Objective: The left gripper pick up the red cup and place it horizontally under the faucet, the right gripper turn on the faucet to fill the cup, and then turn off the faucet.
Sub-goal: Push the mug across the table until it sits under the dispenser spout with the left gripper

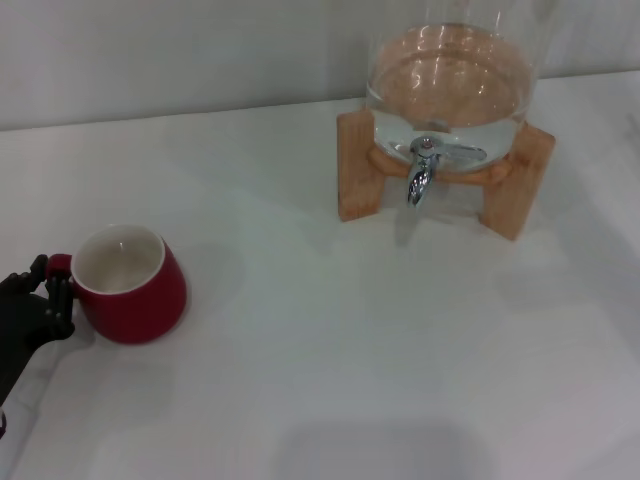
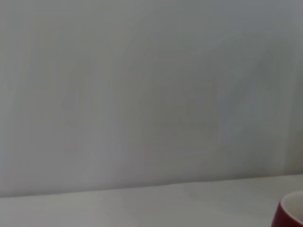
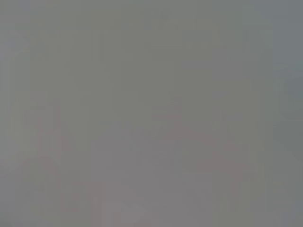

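Left tool [image 1: 48, 285] at the red cup's [image 1: 130, 288] handle, faucet [image 1: 423, 170] well apart

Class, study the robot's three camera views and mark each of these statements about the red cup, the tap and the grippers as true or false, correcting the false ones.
1. The squat dark-red ceramic cup stands upright on the white table. True.
2. The cup sits directly under the small chrome faucet. False: it stands far off to the left, well clear of the spout.
3. The black left gripper is at the cup's small loop handle. True.
4. The right gripper is on the faucet lever. False: it appears in no view.
5. The glass jar on the wooden stand holds water. True.
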